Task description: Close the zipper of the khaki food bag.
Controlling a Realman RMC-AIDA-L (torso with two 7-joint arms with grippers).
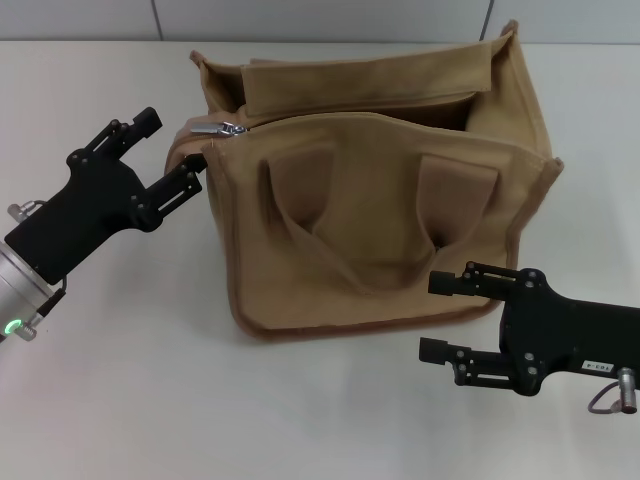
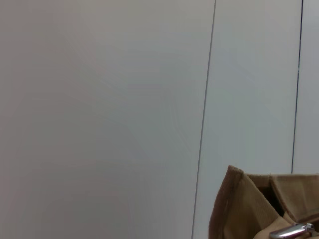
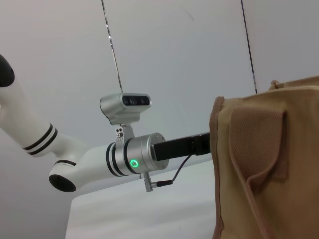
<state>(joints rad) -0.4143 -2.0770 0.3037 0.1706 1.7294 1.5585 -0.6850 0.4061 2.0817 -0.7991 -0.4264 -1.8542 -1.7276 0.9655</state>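
Note:
The khaki food bag [image 1: 380, 220] stands on the white table [image 1: 120, 390] with its top gaping open. A looped handle hangs down the front panel. The zipper [image 1: 330, 114] runs along the top opening, and its silver slider and pull tab [image 1: 228, 128] sit at the bag's left end. My left gripper [image 1: 172, 147] is open just left of the bag's upper left corner, its lower finger at the bag's edge below the slider. The left wrist view shows the bag's corner [image 2: 244, 209] and the pull tab [image 2: 291, 231]. My right gripper [image 1: 430, 317] is open and empty by the bag's front right bottom corner.
A grey wall with panel seams [image 1: 155, 18] stands behind the table. The right wrist view shows the bag's side [image 3: 269, 169] and my left arm [image 3: 134, 159] beyond it. Bare tabletop lies in front of the bag.

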